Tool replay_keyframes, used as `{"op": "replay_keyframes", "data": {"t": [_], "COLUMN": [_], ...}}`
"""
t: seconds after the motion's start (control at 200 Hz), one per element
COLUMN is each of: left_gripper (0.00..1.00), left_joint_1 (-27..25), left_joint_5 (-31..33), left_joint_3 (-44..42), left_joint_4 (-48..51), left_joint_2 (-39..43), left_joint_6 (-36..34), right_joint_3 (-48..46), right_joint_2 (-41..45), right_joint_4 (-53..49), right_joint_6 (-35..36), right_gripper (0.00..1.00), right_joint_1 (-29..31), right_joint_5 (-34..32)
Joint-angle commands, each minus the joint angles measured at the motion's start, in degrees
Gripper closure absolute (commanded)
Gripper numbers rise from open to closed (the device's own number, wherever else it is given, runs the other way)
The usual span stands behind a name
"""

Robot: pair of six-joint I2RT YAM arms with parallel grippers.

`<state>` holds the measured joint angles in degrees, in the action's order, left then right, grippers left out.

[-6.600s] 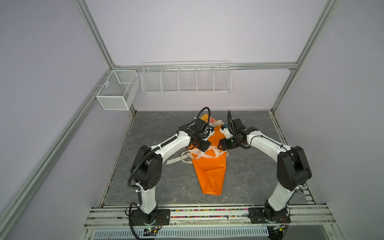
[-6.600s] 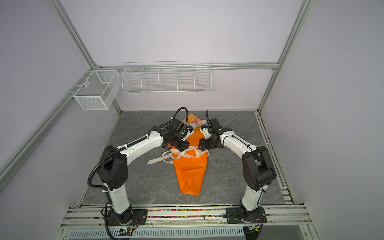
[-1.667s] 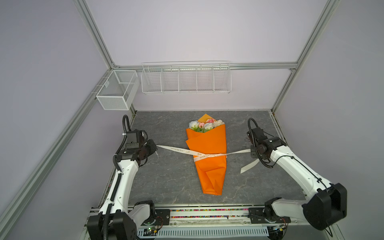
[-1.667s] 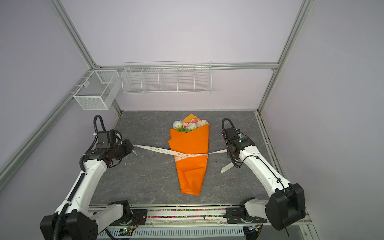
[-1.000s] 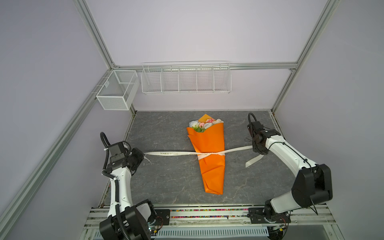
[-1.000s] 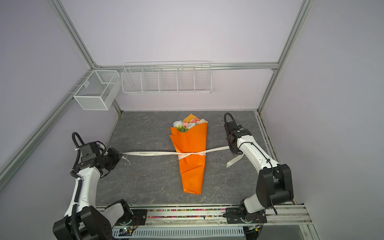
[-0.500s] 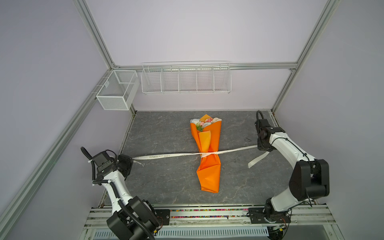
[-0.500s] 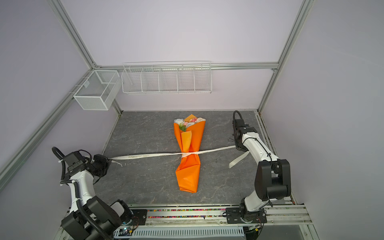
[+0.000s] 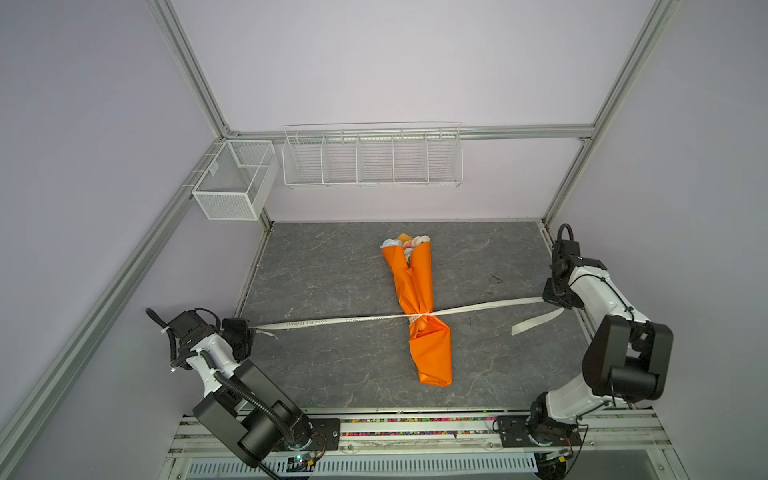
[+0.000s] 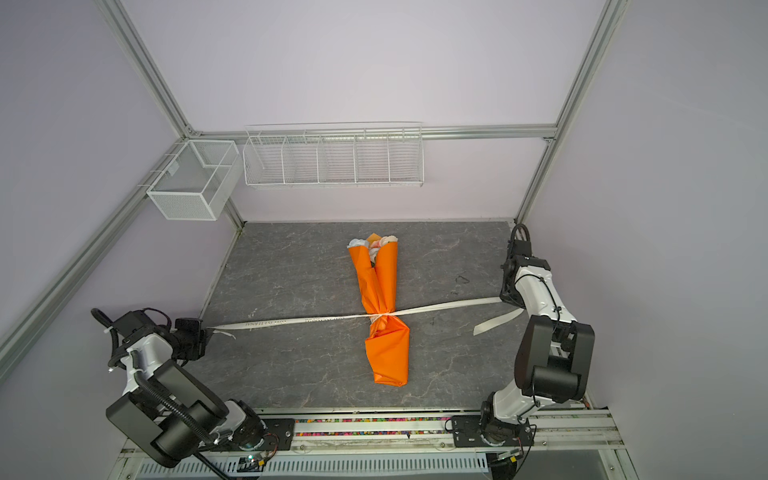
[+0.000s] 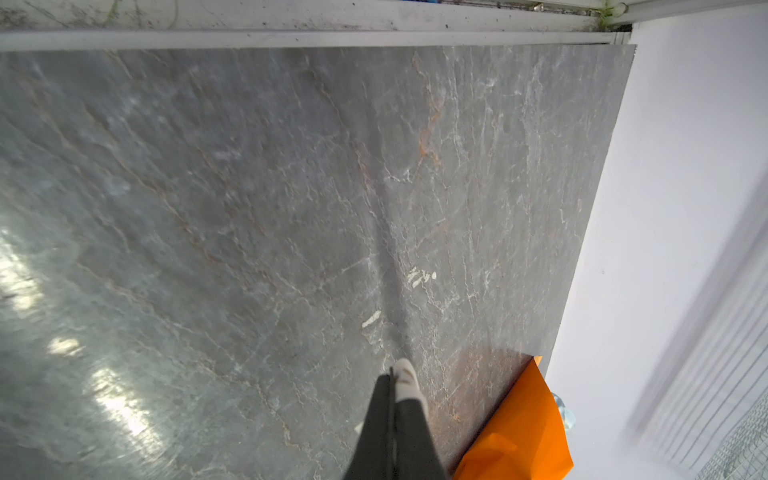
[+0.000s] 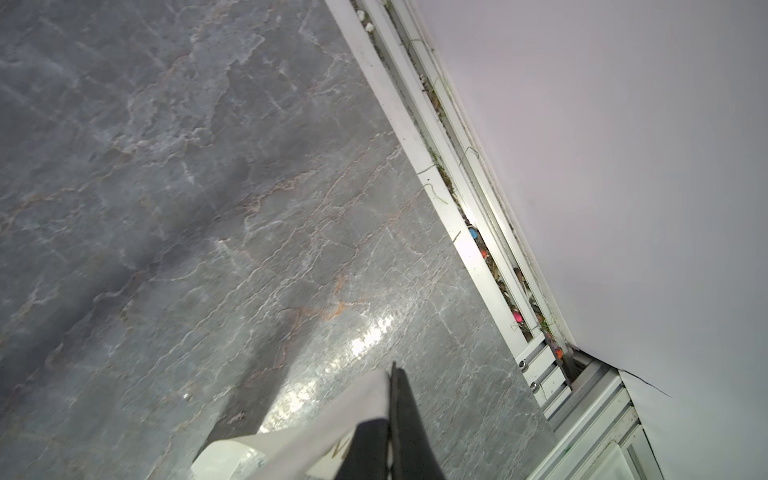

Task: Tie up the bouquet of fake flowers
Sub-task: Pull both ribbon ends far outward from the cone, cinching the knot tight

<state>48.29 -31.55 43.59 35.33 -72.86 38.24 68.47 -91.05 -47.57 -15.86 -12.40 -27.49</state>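
Centre of grey marbled stone-look bench (image 9: 324,270): bouquet of fake flowers (image 9: 409,244), pale crumpled heads just peeking from crinkled orange paper cone (image 9: 430,357); stems hidden. Flat cream printed ribbon (image 9: 332,322) knotted at cone's pinched waist, stretched straight sideways. Ends: left gripper (image 11: 392,376) clenched on one, right gripper (image 12: 392,372) clenched on other, loose tail beyond. Print unreadable.

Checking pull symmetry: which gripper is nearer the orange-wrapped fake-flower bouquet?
Right. Right gripper holds the cream printed ribbon right of the orange-wrapped bouquet; left gripper holds it farther off, leftward.
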Motion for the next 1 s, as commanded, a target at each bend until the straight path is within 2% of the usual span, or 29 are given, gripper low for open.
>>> {"op": "replay_keyframes", "data": {"t": [0.0, 0.24, 0.57, 0.615, 0.69, 0.735, 0.815, 0.855, 0.92, 0.995], "left_gripper": [1.00, 1.00, 1.00, 1.00, 1.00, 1.00, 1.00, 0.89, 0.84, 0.62], "left_joint_1": [2.15, 2.74, 3.62, 3.63, 3.22, 2.46, 0.58, -0.53, -2.54, -4.60], "left_joint_5": [5.63, 11.88, 19.11, 17.96, 11.31, 6.87, 3.78, 4.98, 5.69, 7.04], "left_joint_3": [4.10, 6.35, 9.10, 8.90, 8.06, 7.36, 7.70, 8.27, 9.01, 9.97], "left_joint_4": [-2.15, 0.62, 3.60, 3.18, 0.68, -1.51, -1.57, -0.38, 0.69, 2.36], "left_joint_2": [-1.69, -4.02, -5.71, -5.79, -5.58, -5.28, -4.15, -3.32, -1.81, -0.18], "left_joint_6": [-1.91, -4.32, -5.44, -5.50, -6.79, -8.22, -9.20, -9.66, -11.24, -12.39], "right_joint_3": [1.34, 2.26, 4.59, 5.02, 5.48, 4.62, 4.59, 5.92, 7.39, 9.42], "right_joint_2": [0.03, 0.42, -1.52, -1.85, -1.44, -0.23, 0.30, -0.13, -0.77, -1.50], "right_joint_4": [3.24, 5.11, 5.56, 5.34, 4.62, 6.13, 7.13, 5.92, 4.85, 2.73], "right_joint_6": [-1.39, -1.53, -2.25, -1.86, -1.84, 0.21, 4.42, 5.77, 6.76, 7.74], "right_gripper": [0.94, 0.94, 0.94, 0.94, 0.94, 0.94, 0.94, 0.94, 0.87, 0.78], "right_joint_1": [-4.30, -9.40, -11.49, -11.67, -10.24, -7.70, -2.12, 0.13, 3.20, 5.26], "right_joint_5": [-4.77, -7.07, -9.76, -7.72, -2.68, 0.02, 1.57, 2.69, 0.87, -0.39]}}
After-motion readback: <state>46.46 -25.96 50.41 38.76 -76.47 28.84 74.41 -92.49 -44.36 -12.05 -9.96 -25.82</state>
